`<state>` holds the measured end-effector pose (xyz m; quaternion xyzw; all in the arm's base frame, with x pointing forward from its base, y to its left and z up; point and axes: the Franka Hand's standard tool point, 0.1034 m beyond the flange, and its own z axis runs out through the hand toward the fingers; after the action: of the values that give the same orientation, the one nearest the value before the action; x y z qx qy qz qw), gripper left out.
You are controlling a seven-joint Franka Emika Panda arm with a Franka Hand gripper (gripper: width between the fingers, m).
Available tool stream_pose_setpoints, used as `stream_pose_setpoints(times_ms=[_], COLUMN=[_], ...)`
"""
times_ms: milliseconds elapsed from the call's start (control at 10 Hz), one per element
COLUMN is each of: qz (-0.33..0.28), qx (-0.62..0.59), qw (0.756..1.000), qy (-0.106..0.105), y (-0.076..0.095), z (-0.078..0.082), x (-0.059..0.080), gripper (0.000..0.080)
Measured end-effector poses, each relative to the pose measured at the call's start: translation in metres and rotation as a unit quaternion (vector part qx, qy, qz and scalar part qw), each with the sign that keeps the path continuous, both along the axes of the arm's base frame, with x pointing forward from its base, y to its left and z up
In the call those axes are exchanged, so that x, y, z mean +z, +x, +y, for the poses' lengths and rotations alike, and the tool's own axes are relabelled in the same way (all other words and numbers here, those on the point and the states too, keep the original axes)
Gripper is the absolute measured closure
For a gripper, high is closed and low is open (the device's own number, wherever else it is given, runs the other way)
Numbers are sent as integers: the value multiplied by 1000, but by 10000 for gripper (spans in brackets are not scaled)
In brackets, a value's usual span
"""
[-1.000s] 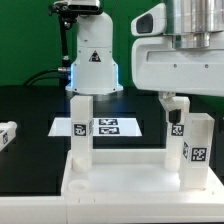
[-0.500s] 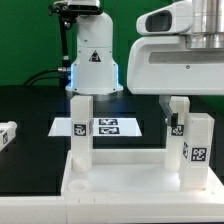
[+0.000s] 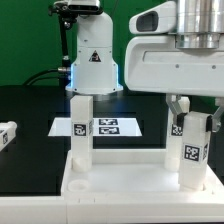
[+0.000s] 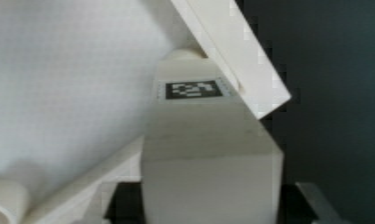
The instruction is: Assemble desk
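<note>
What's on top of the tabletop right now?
Three legs stand upright on the tabletop: one leg at the exterior view's left, two legs at its right, under the tool. Whether they sit in sockets is hidden. A fourth leg lies off it.

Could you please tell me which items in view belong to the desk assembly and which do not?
Job:
tabletop
standing legs
leg in pincer
loose leg

Not part:
marker board
robot base
pincer
</note>
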<state>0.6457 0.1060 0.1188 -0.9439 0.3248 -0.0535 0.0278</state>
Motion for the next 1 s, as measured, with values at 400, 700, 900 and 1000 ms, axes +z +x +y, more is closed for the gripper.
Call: stream_pose_setpoints(times_ms=[400, 700, 900, 1000], qz=[6, 11, 26, 26], qx=[-315, -395, -529, -531], qw=[947, 916, 842, 840], qy=[60, 68, 106, 106], y=[-6, -7, -10, -10], z=[-6, -5, -4, -3], x=[-4, -4, -5, -5], gripper=[511, 511, 511, 511])
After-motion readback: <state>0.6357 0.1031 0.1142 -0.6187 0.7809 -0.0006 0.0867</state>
